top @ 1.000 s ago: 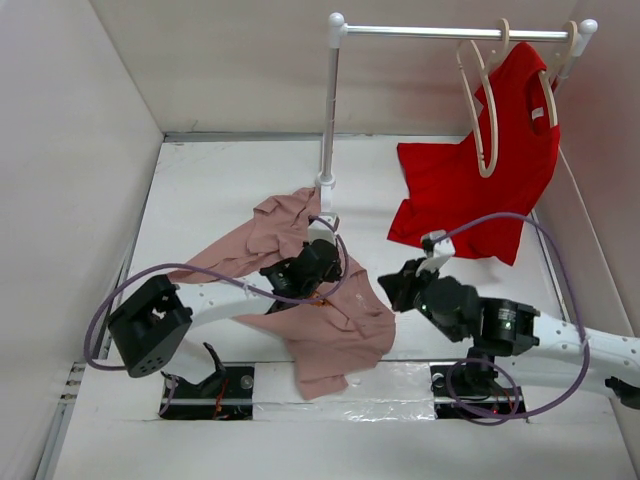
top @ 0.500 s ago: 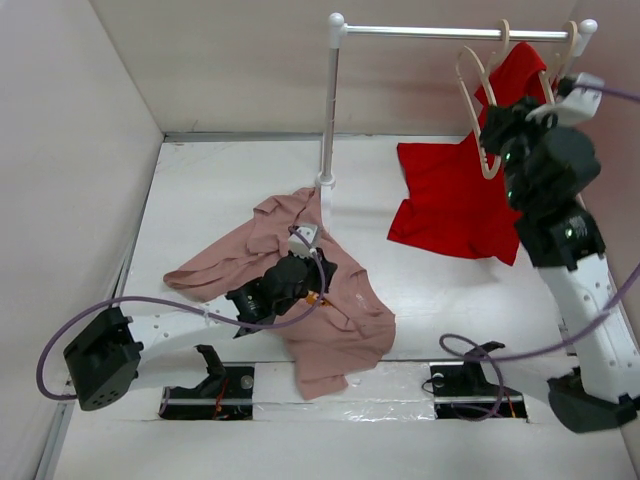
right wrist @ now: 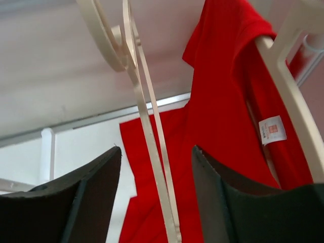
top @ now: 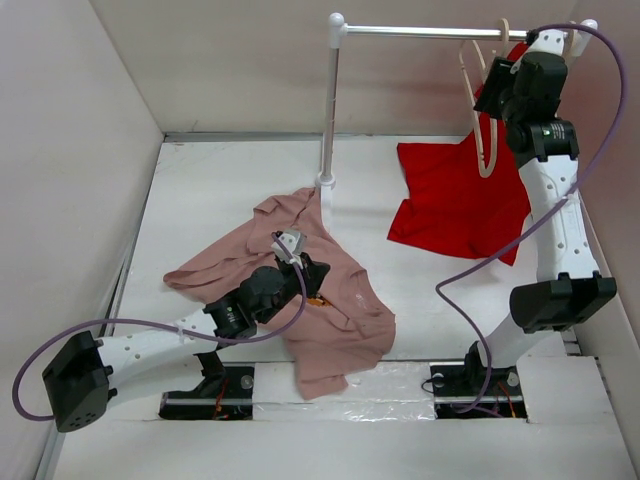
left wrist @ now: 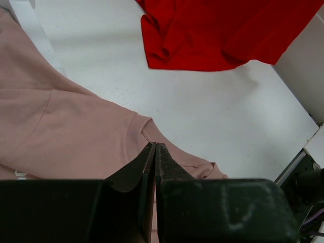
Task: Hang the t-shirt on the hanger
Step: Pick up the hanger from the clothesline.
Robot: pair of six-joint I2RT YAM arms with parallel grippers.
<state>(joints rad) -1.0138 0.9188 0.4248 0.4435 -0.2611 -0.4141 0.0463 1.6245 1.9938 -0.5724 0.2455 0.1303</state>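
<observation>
The dusty pink t-shirt (top: pixel 330 310) lies crumpled on the white table, near the rack's post. My left gripper (top: pixel 312 270) hovers well above it, shut, with its tips (left wrist: pixel 155 146) clear of the t-shirt (left wrist: pixel 66 126); no cloth shows between the jaws. The bare beige hanger (top: pixel 486 158) hangs from the rail at the upper right. My right gripper (top: pixel 492 95) is raised beside it. In the right wrist view the right gripper (right wrist: pixel 157 149) stands open, with the hanger's thin arms (right wrist: pixel 148 126) between the jaws and touching neither.
A bright red t-shirt (top: pixel 460 200) hangs on a second hanger (top: pixel 566 50) at the rail's right end and drapes onto the table. The white rail (top: pixel 430 32) rests on a post (top: pixel 328 110) mid-table. White walls close in the left, back and right.
My right arm swung up from the table to the rail and opened its jaws around the bare hanger. My left arm drew back and higher over the pink t-shirt, still shut.
</observation>
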